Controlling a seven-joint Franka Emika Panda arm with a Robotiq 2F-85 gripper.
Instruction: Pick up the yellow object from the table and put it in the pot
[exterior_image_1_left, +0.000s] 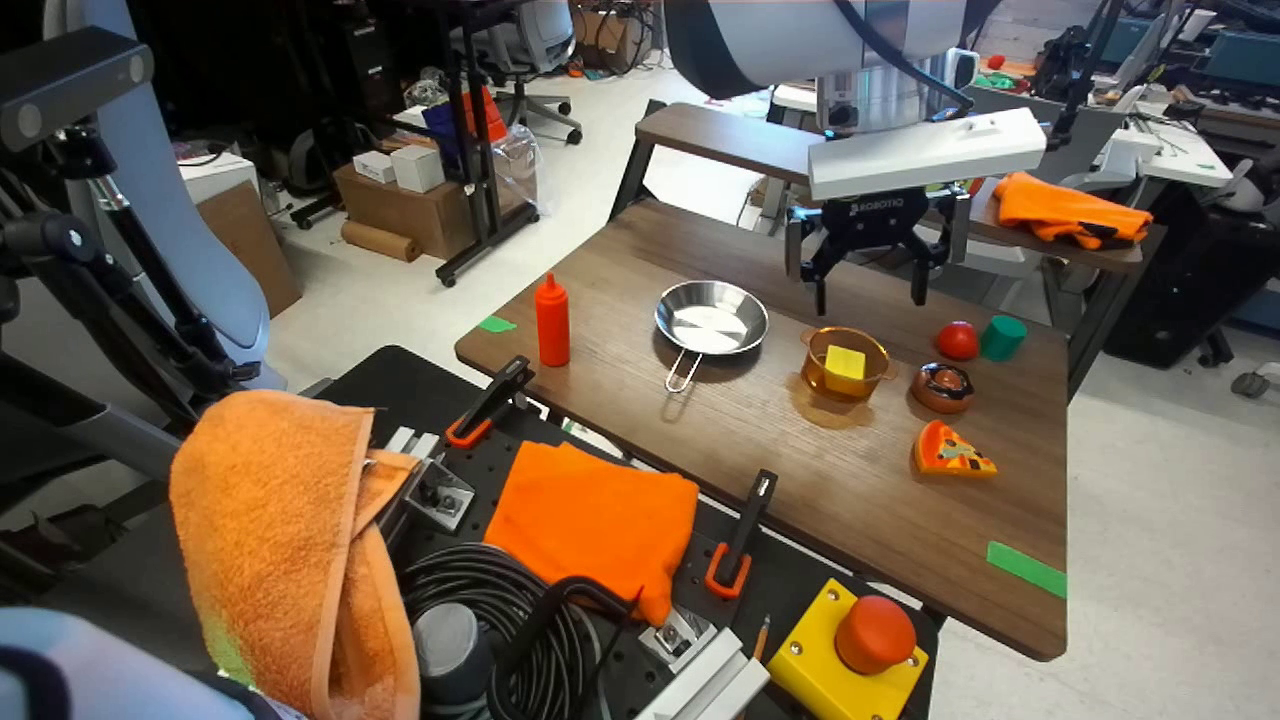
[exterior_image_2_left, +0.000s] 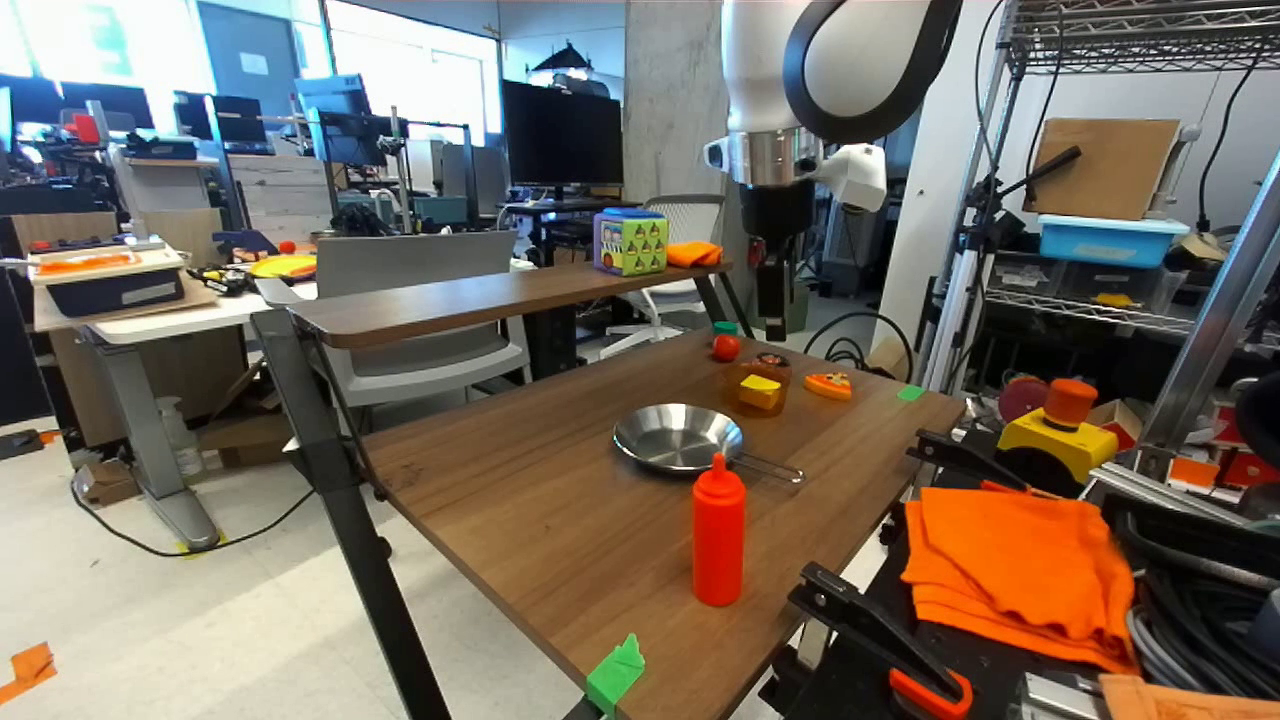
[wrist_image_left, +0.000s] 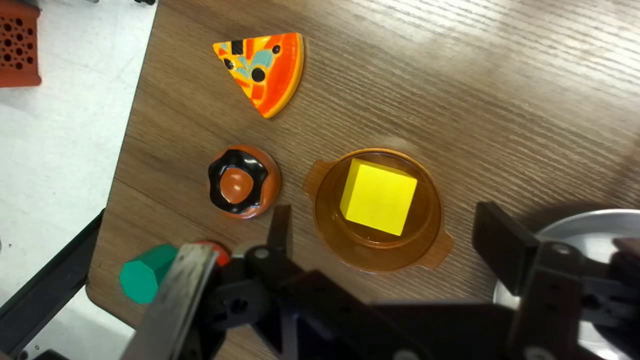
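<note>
The yellow block (wrist_image_left: 379, 197) sits inside the amber pot (wrist_image_left: 365, 257), tilted a little against its inside. In both exterior views the yellow block (exterior_image_1_left: 845, 368) (exterior_image_2_left: 760, 392) shows in the translucent pot (exterior_image_1_left: 879, 370) (exterior_image_2_left: 733, 392). The pot stands on the table, with its two small side handles visible in the wrist view. My gripper (exterior_image_1_left: 870, 294) is open and empty, above the pot and apart from it. In the wrist view its fingers (wrist_image_left: 385, 217) stand wide apart on either side of the pot. In an exterior view the gripper (exterior_image_2_left: 775, 330) is seen edge-on.
A silver pan (exterior_image_1_left: 711, 318) and a red bottle (exterior_image_1_left: 553, 322) stand on the table (exterior_image_1_left: 640, 420). A donut (wrist_image_left: 243, 181), a pizza wedge (wrist_image_left: 265, 70), a red tomato-like ball (exterior_image_1_left: 957, 341) and a green block (exterior_image_1_left: 1003, 338) lie near the pot. A raised shelf (exterior_image_1_left: 730, 137) runs behind.
</note>
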